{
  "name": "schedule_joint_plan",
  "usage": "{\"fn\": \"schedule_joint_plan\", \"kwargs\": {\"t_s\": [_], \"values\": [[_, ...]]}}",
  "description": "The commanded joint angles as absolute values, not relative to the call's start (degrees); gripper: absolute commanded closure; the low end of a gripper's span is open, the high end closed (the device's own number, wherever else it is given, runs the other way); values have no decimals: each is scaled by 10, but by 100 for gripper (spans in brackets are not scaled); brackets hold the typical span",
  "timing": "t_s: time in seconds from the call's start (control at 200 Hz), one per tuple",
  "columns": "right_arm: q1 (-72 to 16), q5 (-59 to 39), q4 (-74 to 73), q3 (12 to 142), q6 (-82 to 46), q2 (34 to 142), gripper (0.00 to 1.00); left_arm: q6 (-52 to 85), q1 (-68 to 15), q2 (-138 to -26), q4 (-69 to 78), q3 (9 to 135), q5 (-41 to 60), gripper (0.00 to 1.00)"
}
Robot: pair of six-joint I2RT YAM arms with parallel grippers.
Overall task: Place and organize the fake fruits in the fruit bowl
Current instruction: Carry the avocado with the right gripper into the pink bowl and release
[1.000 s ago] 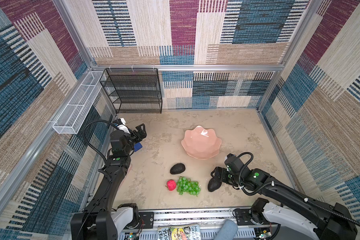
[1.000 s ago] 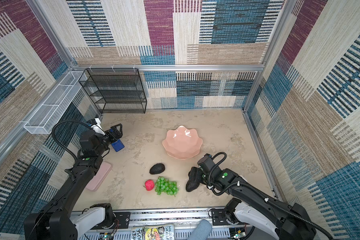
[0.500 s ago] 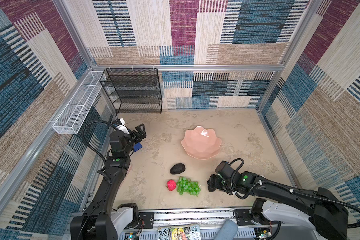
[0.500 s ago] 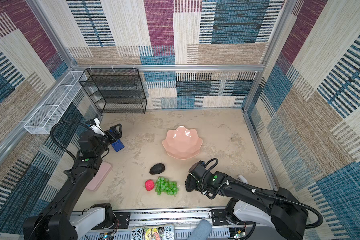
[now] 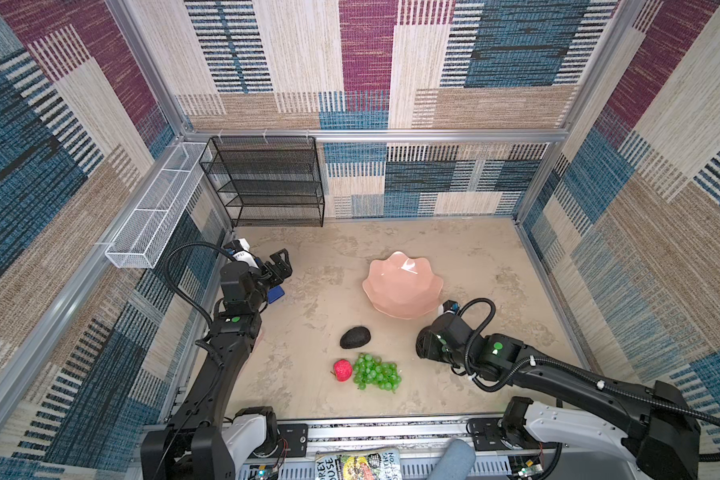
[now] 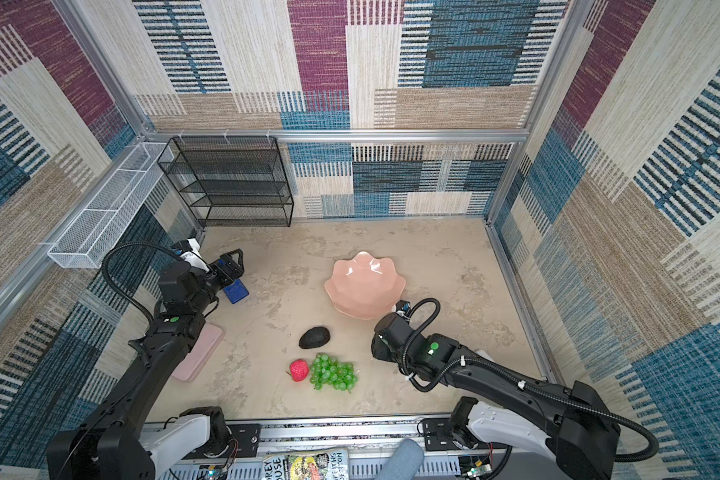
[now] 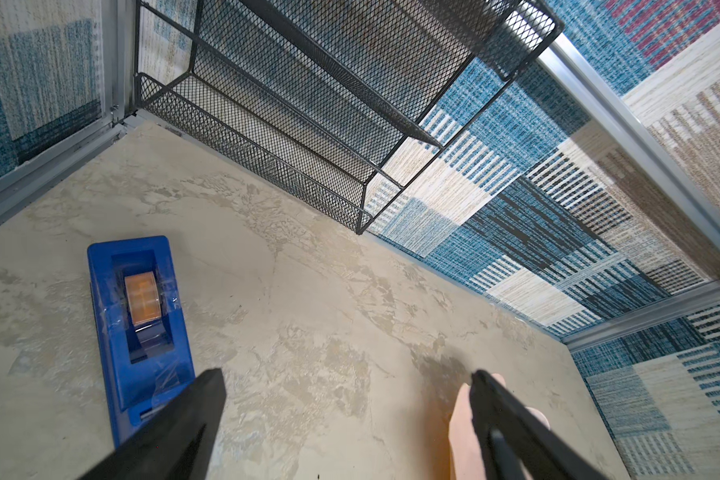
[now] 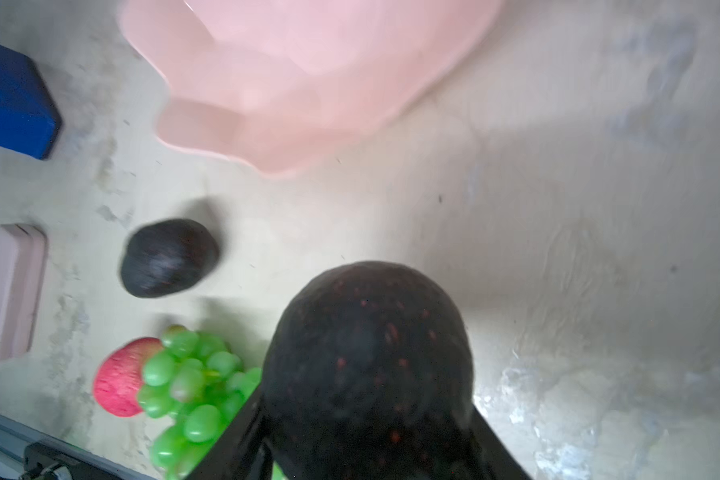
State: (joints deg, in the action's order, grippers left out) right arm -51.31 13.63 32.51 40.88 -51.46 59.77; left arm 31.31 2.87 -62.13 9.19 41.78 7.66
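One avocado sits clenched in your right tool, near the fruit bowl; your left tool gapes empty, well apart from that bowl.

2 black arms bear green dots, corrugated cables.

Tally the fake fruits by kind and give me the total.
Avocados: 2 (loose avocado on the table; gripped avocado in the right gripper)
Red apple: 1
Green grape bunch: 1
Total: 4
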Motion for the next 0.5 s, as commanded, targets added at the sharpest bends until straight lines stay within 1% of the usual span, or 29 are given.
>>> {"fn": "schedule_joint_plan", "kwargs": {"t_s": [0.0, 0.11, 0.22, 0.371, 0.491], "values": [[-500, 191, 324, 464, -415, 619, 54, 336, 29, -623, 91, 420, 67, 5], [-436, 123, 254, 510, -348, 673, 53, 352, 29, -620, 88, 415, 69, 6], [-396, 87, 190, 548, -293, 738, 54, 367, 29, -613, 67, 416, 74, 6], [-356, 48, 147, 607, -233, 833, 53, 407, 28, -601, 60, 400, 107, 7], [-329, 9, 130, 646, -203, 904, 53, 368, 26, -585, 17, 406, 122, 7]]}}
